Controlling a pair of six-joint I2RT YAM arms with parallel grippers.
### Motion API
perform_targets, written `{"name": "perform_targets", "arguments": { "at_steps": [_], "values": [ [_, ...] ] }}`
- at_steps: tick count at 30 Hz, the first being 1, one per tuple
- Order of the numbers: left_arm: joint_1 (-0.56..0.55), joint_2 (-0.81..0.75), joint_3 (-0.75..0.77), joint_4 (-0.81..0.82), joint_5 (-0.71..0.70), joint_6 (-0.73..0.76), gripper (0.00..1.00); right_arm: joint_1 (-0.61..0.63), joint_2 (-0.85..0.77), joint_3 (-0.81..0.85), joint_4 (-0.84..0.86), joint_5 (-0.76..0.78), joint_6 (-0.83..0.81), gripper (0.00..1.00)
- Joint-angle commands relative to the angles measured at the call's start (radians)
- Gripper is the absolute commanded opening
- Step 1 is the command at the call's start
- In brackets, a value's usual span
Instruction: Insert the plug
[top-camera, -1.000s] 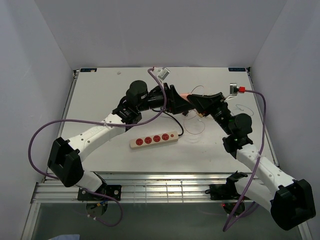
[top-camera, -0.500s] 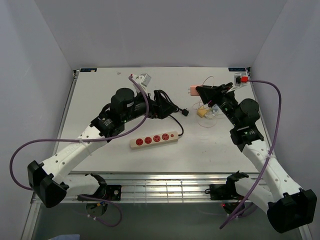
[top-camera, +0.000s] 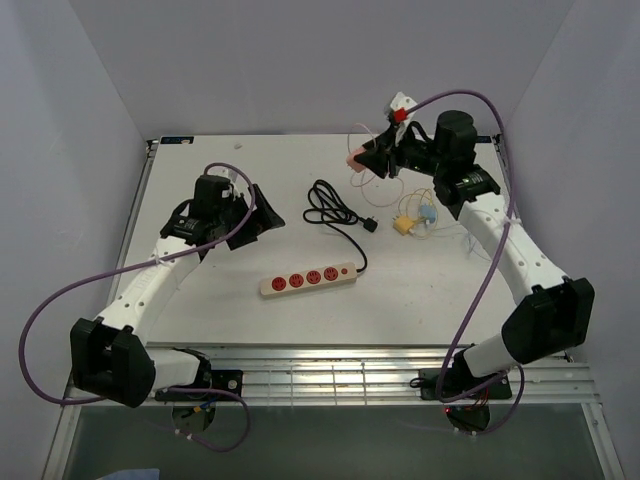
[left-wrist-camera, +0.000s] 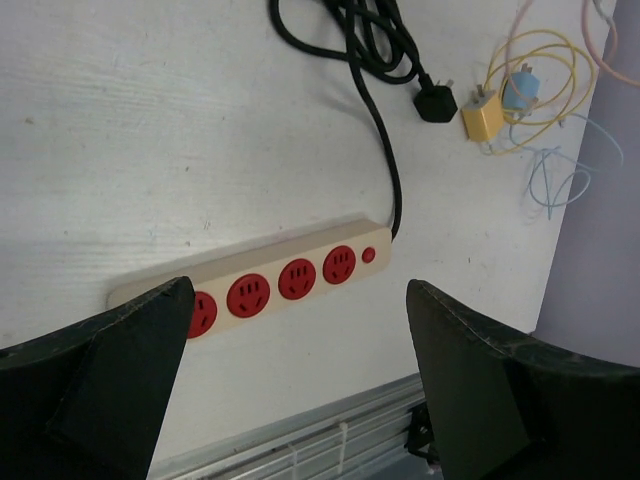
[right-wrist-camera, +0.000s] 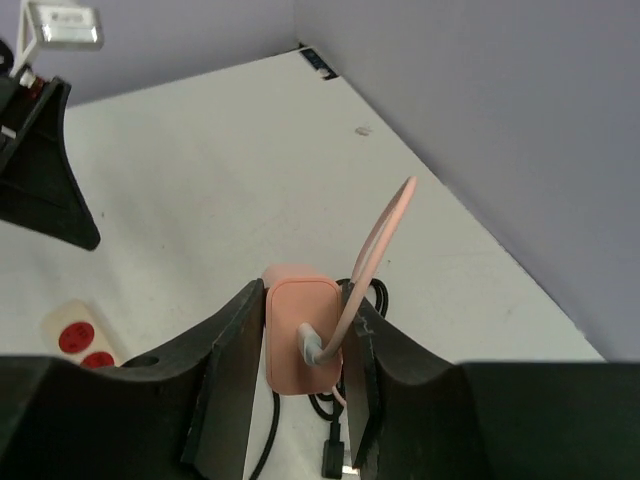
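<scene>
In the left wrist view, one finger of the left gripper (left-wrist-camera: 300, 300) covers the left end of the power strip (left-wrist-camera: 290, 275), and the coiled black cord (left-wrist-camera: 385, 170) is cut off by the top edge. In the right wrist view, the fingers of the right gripper (right-wrist-camera: 303, 300) conceal the sides and lower body of the pink plug (right-wrist-camera: 295, 340), and its prongs cannot be seen. Only one end of the power strip shows there.

**White table, pale walls**

We are looking down on a white table (top-camera: 450, 300) that is sitting between pale lavender walls: a back wall (top-camera: 320, 60), a left wall (top-camera: 60, 150) and a right wall (top-camera: 595, 150). Soft, even light is falling across it. Metal rails (top-camera: 330, 375) are running along its near edge.
</scene>
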Motion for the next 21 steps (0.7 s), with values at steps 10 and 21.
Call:
{"name": "perform_targets", "arguments": {
  "at_steps": [10, 21],
  "values": [
    [0.104, -0.048, -0.088, -0.162, 0.104, 0.027, 0.98, 0.298, 0.263, 0.214, -0.437, -0.020, -0.509, 0.08],
    [0.112, -0.038, -0.251, -0.130, 0.121, -0.014, 0.77, 0.479, 0.393, 0.188, -0.357, 0.024, -0.489, 0.08]
  ]
}}
